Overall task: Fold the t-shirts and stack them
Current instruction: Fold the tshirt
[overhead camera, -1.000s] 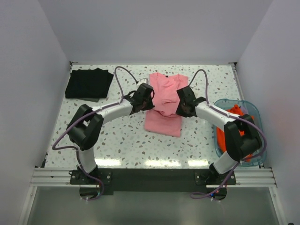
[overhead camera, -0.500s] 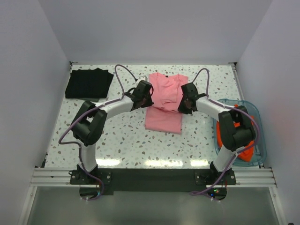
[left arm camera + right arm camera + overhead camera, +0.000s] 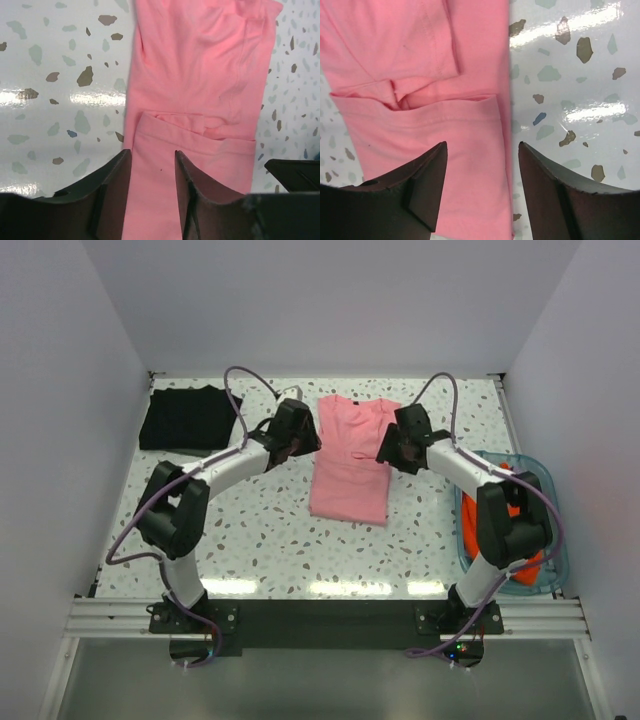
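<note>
A: How do the arms stand?
B: The left arm [image 3: 228, 467] and the right arm [image 3: 455, 465] both reach forward, forearms angled inward toward each other.
A: The left gripper [image 3: 152, 165]?
B: Pointing down, jaws a narrow gap apart, nothing clamped.
A: The right gripper [image 3: 482, 155]?
B: Also pointing down, jaws wider apart, gripping nothing.

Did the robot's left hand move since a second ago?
Yes. In the top view, the left gripper moved farther back and slightly left, ending nearer the black t-shirt, which stayed put.
</note>
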You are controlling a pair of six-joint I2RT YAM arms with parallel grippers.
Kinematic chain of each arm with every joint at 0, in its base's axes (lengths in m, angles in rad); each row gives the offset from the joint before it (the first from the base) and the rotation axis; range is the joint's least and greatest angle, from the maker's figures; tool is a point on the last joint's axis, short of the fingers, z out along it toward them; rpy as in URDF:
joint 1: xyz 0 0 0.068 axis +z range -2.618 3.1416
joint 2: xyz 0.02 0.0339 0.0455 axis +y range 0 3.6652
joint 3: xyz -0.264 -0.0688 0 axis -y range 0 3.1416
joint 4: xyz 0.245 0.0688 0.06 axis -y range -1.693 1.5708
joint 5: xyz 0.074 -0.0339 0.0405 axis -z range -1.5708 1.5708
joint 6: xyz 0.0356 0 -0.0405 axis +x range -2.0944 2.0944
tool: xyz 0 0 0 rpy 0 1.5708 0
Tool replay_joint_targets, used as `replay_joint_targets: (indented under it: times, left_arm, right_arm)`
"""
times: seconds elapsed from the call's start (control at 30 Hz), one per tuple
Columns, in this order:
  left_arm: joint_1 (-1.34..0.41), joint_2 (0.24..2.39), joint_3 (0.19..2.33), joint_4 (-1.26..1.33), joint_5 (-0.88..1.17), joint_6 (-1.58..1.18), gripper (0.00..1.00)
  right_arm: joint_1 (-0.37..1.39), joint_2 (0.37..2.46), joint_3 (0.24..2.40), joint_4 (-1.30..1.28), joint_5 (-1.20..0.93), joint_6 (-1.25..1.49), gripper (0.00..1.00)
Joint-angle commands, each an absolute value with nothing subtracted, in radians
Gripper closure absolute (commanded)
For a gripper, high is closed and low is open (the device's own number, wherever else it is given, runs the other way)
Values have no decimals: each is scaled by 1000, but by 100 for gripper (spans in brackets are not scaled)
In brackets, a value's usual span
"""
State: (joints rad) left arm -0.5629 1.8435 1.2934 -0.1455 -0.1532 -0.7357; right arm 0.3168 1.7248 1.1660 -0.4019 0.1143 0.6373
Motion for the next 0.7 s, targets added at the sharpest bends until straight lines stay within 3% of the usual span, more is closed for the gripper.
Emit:
replay_joint_targets:
  times: [0.0,0.13,0.23,0.67]
  left_arm:
    - [-571,1781,1275,-156,-152,-713,59]
    - [-624,1776,1244,-167,-149,-733,80]
    - [-670,1784,1210,-160,-158,-755,86]
    - [-778,1835,1003,-146,-193,-882,100]
  right_arm:
    - [357,1622,1154,-408,144,597,39]
    - [411,1647,1135,-377,127,591,48]
    - [433,1721,1192,-374,92,571,50]
    - [411,2009,1443,-506,186,514,50]
